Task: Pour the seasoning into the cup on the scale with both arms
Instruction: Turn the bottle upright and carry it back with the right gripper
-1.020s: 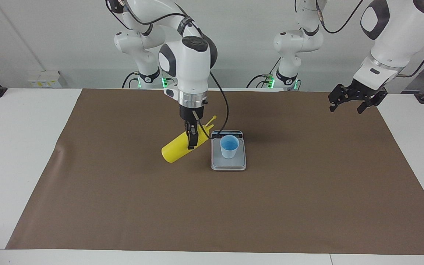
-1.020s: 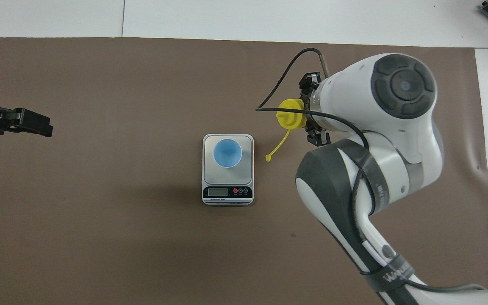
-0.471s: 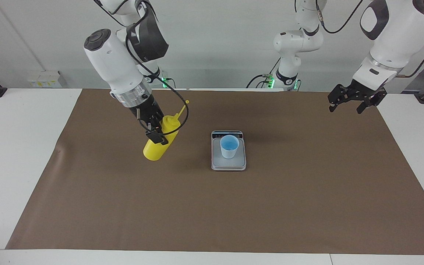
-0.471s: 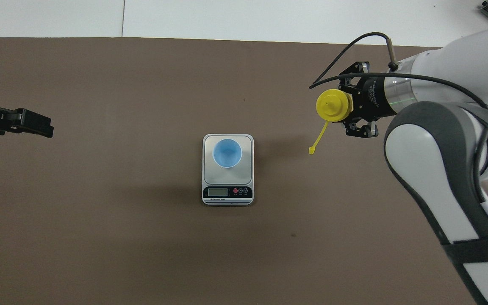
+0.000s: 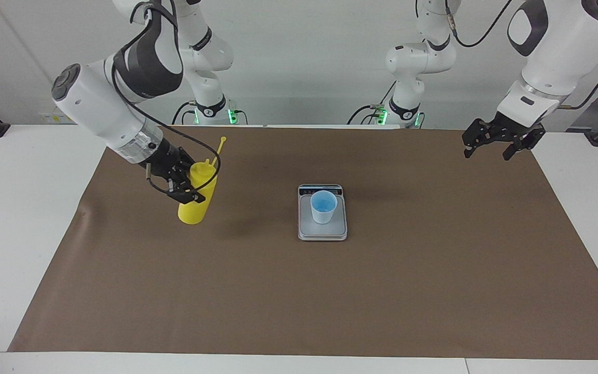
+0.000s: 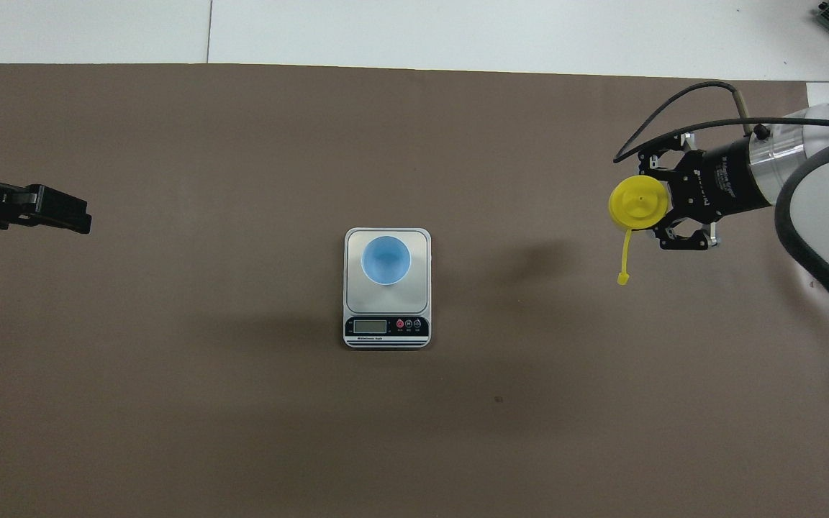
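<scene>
So the white tabletop (image 5: 29, 218) is mostly covered by a big brown paper mat (image 5: 413, 280), and everything sits on that. 2 white jointed robot arms are in play. The right arm (image 5: 107, 111) reaches in well above its own end of the mat, and its black right hand (image 5: 187, 188) is pinching the yellow plastic squeeze bottle (image 5: 196, 200) around the upper body. The bottle is close to upright, just slightly tilted, cone nozzle up, with its thin yellow tethered cap stick (image 5: 220, 146) poking out above. The bottle's base hangs well clear of the mat. The left arm (image 5: 553, 57) waits over its end of the mat, left hand (image 5: 490, 152) spread and holding nothing. In the middle of the mat is the small flat silver-grey kitchen scale (image 5: 322, 232), dark display strip on the edge nearer the robots. The little light-blue tapered plastic cup (image 5: 324, 206) stands upright on its weighing plate, well apart from the bottle.
</scene>
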`<state>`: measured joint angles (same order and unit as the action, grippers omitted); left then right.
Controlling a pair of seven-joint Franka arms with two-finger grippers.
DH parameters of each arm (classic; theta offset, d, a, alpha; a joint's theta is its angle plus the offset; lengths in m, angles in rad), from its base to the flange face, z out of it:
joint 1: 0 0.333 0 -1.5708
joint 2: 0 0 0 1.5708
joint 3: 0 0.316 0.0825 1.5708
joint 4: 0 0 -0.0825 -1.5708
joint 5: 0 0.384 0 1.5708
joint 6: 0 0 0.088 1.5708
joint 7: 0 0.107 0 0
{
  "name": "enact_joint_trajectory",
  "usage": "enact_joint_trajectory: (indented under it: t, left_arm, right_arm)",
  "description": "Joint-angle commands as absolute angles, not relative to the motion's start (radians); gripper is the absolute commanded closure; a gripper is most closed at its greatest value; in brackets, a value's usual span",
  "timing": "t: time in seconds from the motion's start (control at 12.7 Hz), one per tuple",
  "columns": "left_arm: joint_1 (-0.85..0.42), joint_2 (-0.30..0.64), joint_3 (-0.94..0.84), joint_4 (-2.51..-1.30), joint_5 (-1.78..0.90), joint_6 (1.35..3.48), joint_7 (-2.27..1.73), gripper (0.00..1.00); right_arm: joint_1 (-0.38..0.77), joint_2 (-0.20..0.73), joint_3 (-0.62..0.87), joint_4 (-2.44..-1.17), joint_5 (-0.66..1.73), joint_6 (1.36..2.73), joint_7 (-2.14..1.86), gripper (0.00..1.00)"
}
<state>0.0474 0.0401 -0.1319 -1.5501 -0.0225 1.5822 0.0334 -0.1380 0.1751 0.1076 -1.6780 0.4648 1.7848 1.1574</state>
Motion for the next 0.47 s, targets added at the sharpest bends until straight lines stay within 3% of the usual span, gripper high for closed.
enact_joint_trajectory:
  t: [0.0, 0.39]
  left_arm:
    - [0.048, 0.014, -0.132, -1.585, -0.034, 1.605, 0.026, 0.0]
    - [0.048, 0.014, -0.135, -1.582, -0.034, 1.603, 0.026, 0.0]
  right_arm:
    - [-0.213, 0.133, 0.12, -1.752, 0.502, 1.731, 0.96, 1.0]
    - [-0.307, 0.146, 0.117, -1.769, 0.492, 1.588, 0.642, 1.0]
